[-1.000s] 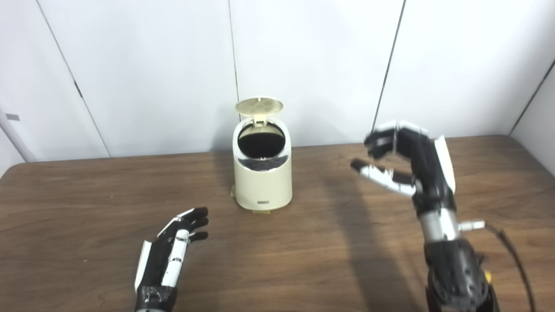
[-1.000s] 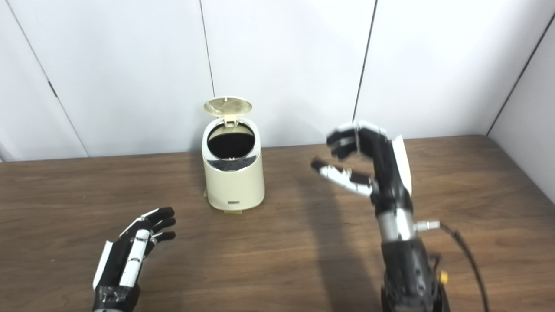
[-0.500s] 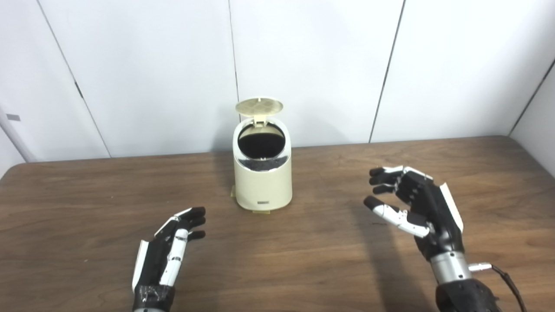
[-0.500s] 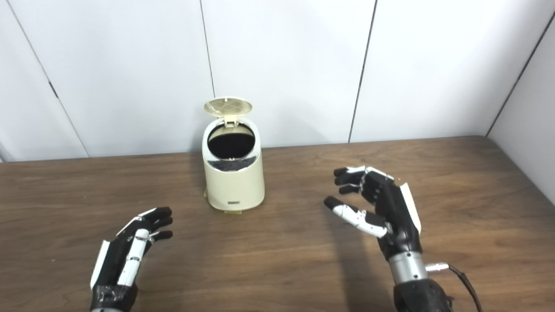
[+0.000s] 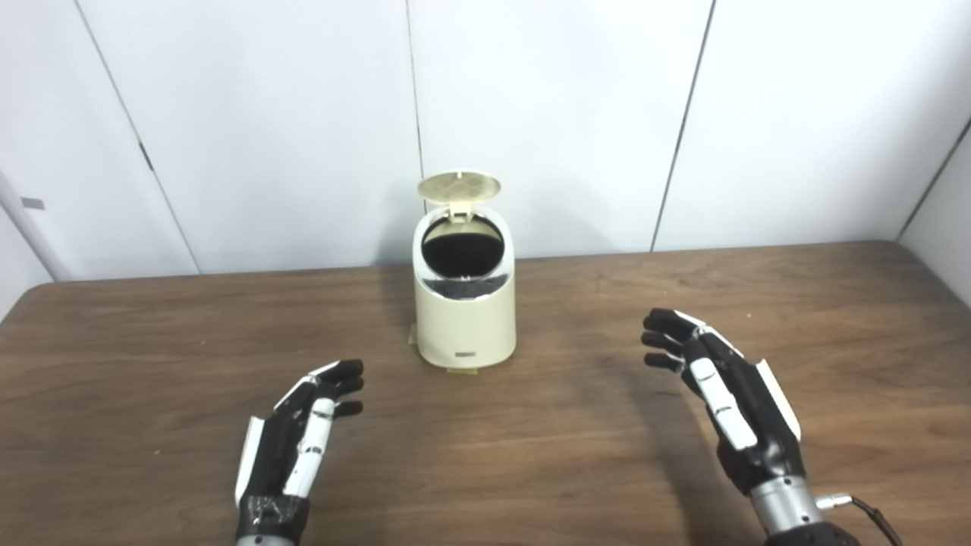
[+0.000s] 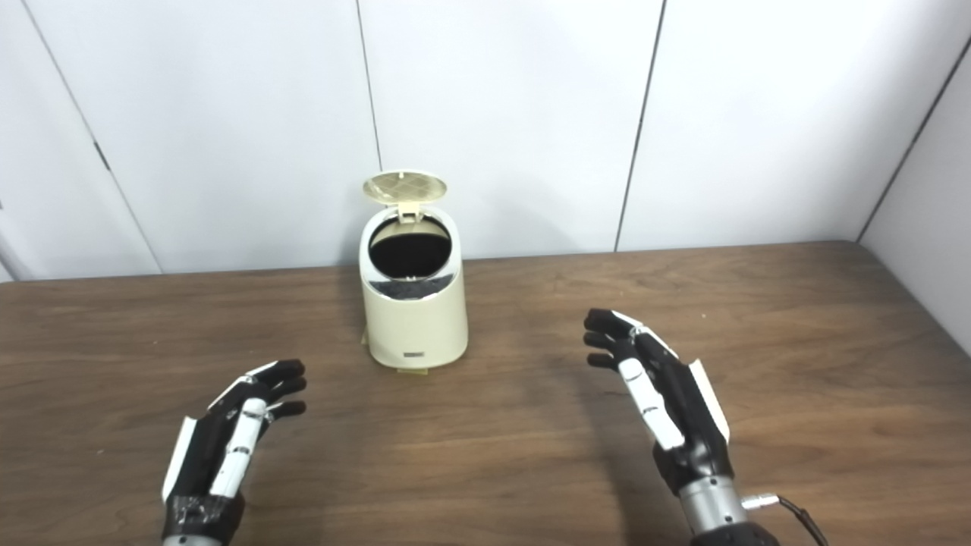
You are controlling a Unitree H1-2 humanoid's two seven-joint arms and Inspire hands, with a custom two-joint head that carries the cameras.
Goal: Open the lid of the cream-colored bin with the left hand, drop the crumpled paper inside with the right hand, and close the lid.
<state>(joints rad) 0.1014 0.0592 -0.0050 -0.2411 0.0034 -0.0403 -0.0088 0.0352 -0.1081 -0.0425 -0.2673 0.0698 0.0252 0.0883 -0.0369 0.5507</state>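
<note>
Facing forward, bin's [image 5: 464, 318] small unreadable label [image 5: 465, 353]

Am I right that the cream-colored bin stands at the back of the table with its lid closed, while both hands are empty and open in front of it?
Not quite: the lid is open, tipped up behind the dark mouth of the cream-colored bin, as the left eye view shows. The rest holds: the left hand and right hand are both empty and open.

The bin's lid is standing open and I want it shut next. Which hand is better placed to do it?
Probably the left hand: it lies open nearer the bin, and the task gives it the lid. The right hand, also open and empty, sits farther off.
</note>
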